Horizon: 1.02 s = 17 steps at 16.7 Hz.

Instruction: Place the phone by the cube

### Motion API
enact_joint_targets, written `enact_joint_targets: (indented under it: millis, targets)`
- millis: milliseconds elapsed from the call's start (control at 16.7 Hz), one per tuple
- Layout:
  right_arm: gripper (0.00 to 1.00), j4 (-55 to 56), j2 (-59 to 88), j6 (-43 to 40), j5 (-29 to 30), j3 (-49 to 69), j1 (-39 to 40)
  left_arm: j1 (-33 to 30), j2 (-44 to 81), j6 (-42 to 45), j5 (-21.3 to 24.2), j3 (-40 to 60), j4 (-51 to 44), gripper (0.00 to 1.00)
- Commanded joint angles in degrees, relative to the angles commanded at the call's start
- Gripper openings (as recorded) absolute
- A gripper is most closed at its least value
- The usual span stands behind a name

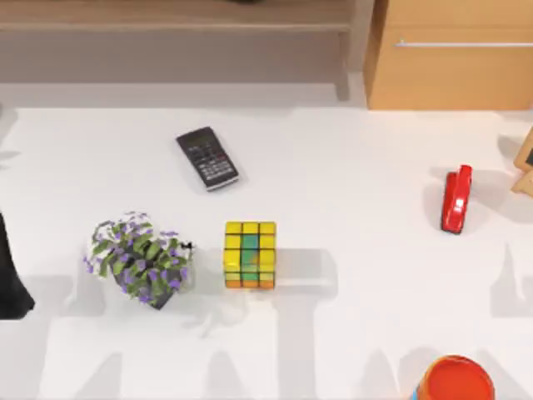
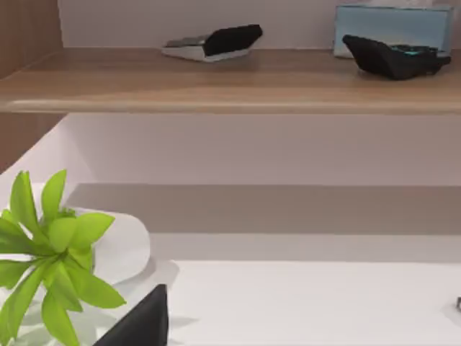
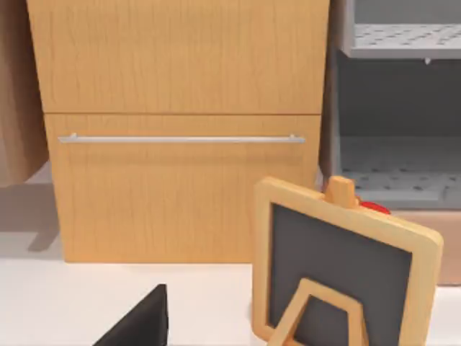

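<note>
The cube point(image 1: 250, 254), mostly yellow with green and orange squares, stands near the middle of the white table point(image 1: 350, 167). The phone is behind the cube. My left arm point(image 1: 12, 275) is a dark shape at the table's left edge, far left of the cube. A dark part of my left gripper point(image 2: 137, 324) shows low in the left wrist view, facing a wooden shelf. A dark part of my right gripper point(image 3: 137, 324) shows in the right wrist view, facing a wooden cabinet.
The black keypad phone point(image 1: 206, 158) lies behind the cube. A purple-flowered plant point(image 1: 137, 258) stands to the cube's left. A red stapler point(image 1: 455, 198), a small chalkboard easel point(image 3: 338, 267) and an orange round container point(image 1: 455, 379) are at the right. The shelf point(image 2: 230, 79) carries dark objects and a light blue box point(image 2: 392, 25).
</note>
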<state>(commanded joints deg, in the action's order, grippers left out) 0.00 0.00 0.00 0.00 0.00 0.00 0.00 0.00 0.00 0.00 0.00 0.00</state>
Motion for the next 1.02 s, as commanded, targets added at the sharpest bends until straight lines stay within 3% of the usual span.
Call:
enact_joint_targets:
  millis: [180,420,1020]
  targets:
    - [1.00,-0.5,0.7,-0.6,0.0,0.5,-0.3,0.0,0.0,0.0,0.0,0.0,0.0,1.00]
    - [1.00,-6.1,9.3,-7.5,-0.1,6.1,-3.9,0.0,0.0,0.0,0.0,0.0,0.0,1.00]
    - [1.00,-32.6,60.1,-39.0,-1.1,30.9,-20.1,0.0,0.0,0.0,0.0,0.0,0.0,1.00]
